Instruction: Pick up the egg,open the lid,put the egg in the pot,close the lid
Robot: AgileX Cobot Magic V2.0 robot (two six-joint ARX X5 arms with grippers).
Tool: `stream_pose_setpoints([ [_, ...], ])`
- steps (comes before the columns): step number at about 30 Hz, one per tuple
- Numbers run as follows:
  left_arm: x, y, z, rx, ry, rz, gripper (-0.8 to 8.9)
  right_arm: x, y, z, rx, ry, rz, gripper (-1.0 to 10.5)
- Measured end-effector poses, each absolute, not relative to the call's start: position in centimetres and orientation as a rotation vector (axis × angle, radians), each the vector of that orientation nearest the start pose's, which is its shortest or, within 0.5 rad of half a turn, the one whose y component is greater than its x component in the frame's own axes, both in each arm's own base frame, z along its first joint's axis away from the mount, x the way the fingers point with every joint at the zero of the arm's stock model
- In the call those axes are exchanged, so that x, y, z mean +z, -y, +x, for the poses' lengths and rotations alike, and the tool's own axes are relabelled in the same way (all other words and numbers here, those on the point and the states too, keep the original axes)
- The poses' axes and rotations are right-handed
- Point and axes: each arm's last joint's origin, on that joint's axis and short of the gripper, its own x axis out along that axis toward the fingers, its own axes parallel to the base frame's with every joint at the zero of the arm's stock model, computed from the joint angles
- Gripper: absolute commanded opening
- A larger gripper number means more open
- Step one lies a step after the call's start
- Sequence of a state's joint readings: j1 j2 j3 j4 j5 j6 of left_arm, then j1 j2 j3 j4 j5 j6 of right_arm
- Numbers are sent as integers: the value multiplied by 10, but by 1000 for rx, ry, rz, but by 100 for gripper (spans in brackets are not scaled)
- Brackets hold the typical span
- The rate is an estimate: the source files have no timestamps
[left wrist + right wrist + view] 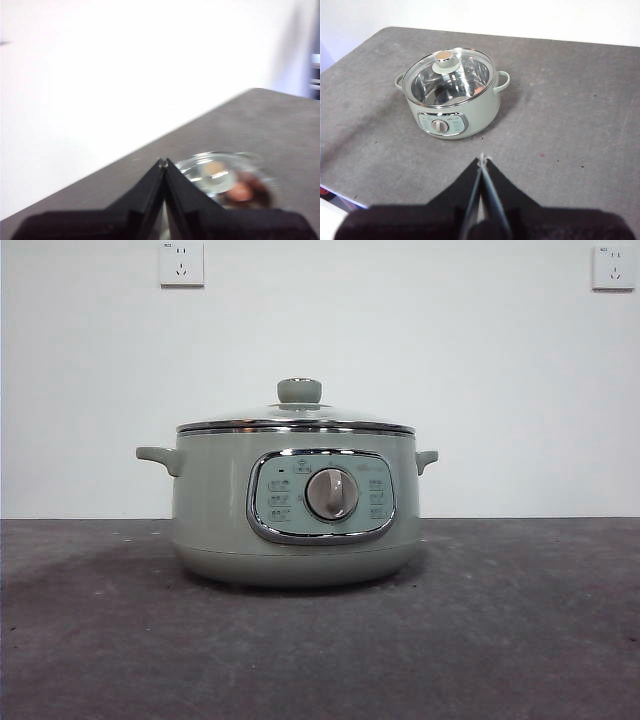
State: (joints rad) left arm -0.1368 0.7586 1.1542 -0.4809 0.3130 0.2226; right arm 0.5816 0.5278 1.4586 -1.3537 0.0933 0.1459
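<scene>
Pot (296, 508) upright on bench (520, 640), dial facing front camera; lid (296, 420) seated level, knob up. My left jaws clenched, right jaws clenched, both above bench, holding nothing.

The front view is bright and sharp. The pot (296, 502) casts a soft shadow to its left on the bench (520, 640). The left wrist view is blurry, and its white wall (110, 70) glares. The right wrist view is clear, with shiny spots on the lid (448, 76).
</scene>
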Motion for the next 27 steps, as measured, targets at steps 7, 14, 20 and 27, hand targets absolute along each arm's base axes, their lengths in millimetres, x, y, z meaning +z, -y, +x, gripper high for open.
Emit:
stream_pose_setpoints([
  [7, 333, 5, 109, -185, -75, 234, -4, 429, 14, -17, 449, -437, 0, 1],
  [14, 244, 1, 101, -124, -88, 213, -4, 429, 14, -17, 449, -437, 0, 1],
  [20, 190, -1, 98, -55, -126, 161, -4, 429, 14, -17, 449, -437, -1, 1],
  [27, 153, -3, 96, 5, -154, 94, -4, 429, 14, -17, 449, -437, 0, 1],
])
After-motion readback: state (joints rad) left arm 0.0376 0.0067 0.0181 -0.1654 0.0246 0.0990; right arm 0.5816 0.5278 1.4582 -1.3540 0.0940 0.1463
